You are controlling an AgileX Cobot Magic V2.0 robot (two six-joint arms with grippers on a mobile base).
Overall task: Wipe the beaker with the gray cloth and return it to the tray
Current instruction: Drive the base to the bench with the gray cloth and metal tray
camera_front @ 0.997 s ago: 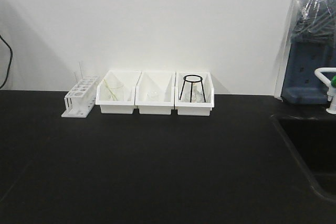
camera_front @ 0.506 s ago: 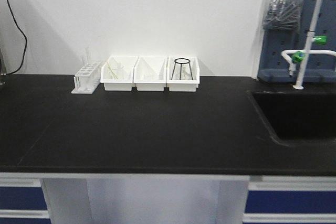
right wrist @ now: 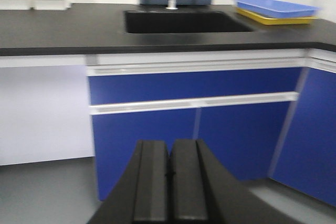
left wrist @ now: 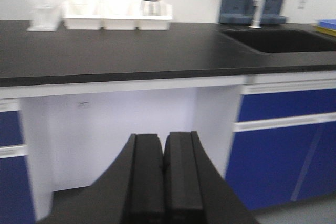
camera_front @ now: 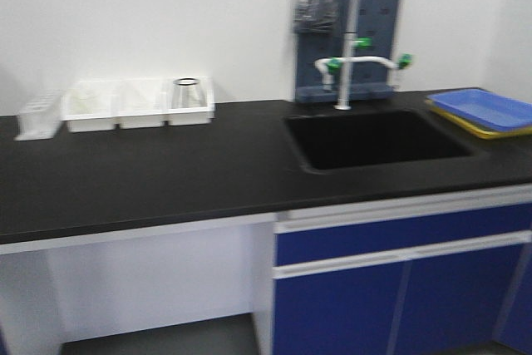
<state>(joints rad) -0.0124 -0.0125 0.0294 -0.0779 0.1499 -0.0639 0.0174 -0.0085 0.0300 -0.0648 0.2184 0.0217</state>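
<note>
Black countertop (camera_front: 166, 164), blue cabinets (camera_front: 399, 297), white bins (camera_front: 116, 112).

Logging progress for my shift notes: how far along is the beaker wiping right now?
Nothing looks done yet. The left pincer and right pincer are both shut and empty, standing off from the black counter. No gray cloth shows in any view; the rightmost white bin holds what looks like a beaker. Left to do: fetching, wiping, returning.

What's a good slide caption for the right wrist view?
Shut right gripper faces blue cabinet doors under a black counter with a sink and stacked trays.
</note>
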